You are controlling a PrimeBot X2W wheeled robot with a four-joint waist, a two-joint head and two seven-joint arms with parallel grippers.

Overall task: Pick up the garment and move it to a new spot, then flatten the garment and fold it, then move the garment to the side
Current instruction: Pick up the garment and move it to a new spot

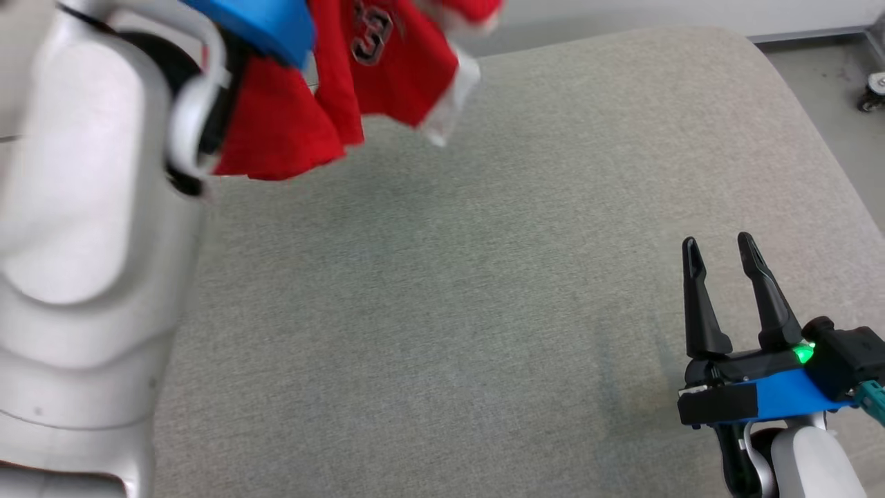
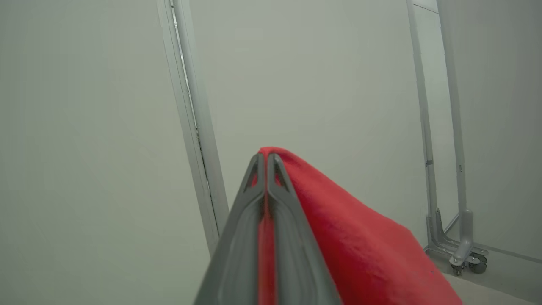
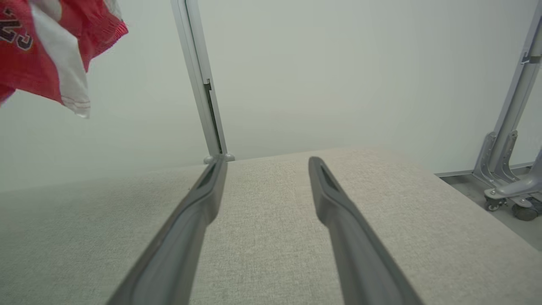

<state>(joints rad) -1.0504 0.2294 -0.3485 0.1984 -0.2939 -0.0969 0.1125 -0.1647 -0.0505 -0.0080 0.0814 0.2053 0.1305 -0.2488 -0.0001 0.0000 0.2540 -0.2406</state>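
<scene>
Pinched by one thin fold in the clenched left jaws, the red fabric jersey with white trim (image 1: 387, 69) hangs bunched above the pale grey woven surface (image 1: 484, 290), far from the released right jaws, and could slip free or land crumpled.

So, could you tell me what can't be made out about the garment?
- Garment, head view: cut off by the top edge, partly covered by the left arm; whole shape unknown.
- Left wrist view: the left gripper, shut on it, hides the pinched spot; bottom edge cuts off the rest.
- Right wrist view: upper left corner cuts off most of it.
</scene>
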